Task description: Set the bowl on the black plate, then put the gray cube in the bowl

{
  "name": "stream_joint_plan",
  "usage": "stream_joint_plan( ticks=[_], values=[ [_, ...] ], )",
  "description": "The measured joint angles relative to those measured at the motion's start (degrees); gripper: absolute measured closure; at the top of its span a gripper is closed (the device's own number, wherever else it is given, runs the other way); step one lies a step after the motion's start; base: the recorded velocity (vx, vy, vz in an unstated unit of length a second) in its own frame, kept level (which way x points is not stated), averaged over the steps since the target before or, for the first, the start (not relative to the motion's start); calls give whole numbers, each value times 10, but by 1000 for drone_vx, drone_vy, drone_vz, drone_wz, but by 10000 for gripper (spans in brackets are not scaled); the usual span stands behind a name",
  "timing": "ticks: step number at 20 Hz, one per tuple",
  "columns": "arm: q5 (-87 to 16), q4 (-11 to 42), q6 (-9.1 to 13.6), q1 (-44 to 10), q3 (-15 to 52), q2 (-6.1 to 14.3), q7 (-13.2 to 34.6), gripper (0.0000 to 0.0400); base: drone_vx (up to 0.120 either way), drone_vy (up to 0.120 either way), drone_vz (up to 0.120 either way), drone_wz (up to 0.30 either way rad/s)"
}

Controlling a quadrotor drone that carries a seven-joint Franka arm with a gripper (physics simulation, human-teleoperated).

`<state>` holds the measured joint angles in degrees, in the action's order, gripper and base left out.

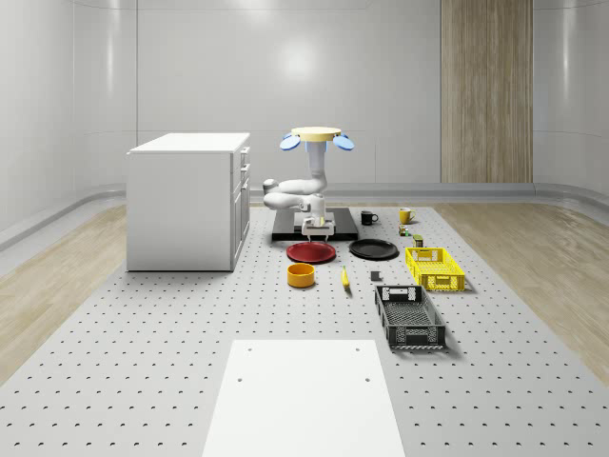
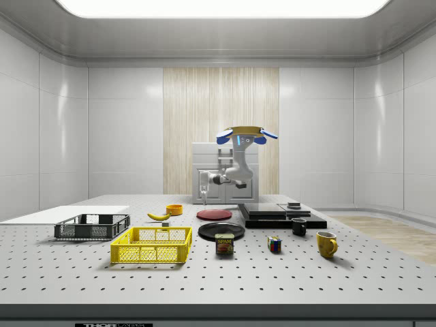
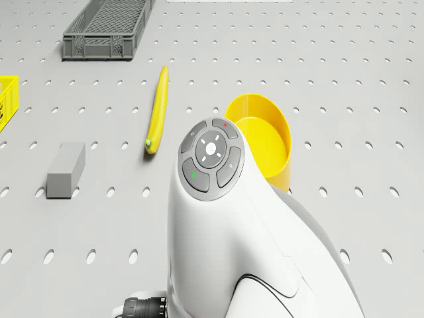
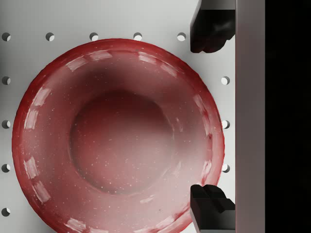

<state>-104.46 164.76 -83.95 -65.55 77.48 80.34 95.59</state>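
Note:
The yellow bowl stands on the perforated table, in front of a red plate. The black plate lies to the red plate's right in the whole-scene view. The gray cube rests beyond the banana, apart from the bowl. The drone hovers above a low black platform. Its arm bends down, and my gripper hangs open over the red plate's rim, holding nothing.
A white cabinet stands at the whole-scene view's left. A yellow basket and a dark crate sit at the right. Two mugs, a can and a puzzle cube lie near the platform. A white sheet covers the front.

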Motion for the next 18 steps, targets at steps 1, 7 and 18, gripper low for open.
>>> stream_joint_plan(
  ticks=[1,7,18],
  values=[
    [1,0,-1,0,0,2,0,0,120,0,0,0],
    [4,-1,-10,-2,2,10,2,0,120,0,0,0],
    [11,-1,-23,-6,4,25,5,0,120,0,0,0]
  ],
)
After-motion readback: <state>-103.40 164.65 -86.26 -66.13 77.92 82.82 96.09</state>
